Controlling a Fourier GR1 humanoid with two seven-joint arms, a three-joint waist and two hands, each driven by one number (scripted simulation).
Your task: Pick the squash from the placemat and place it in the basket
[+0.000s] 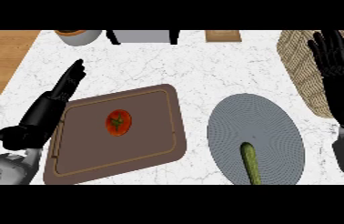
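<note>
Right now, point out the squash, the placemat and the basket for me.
squash (250, 163): head view, middle of its green body.
placemat (259, 120): head view, bare grey weave.
basket (304, 66): head view, woven wall.

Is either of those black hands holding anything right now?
No. The left hand and right hand are both open; the squash lies untouched on the placemat.

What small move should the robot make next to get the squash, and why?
Probably bring the right hand back and down toward the squash: it lies untouched on the placemat, while that open hand hovers over the basket.
</note>
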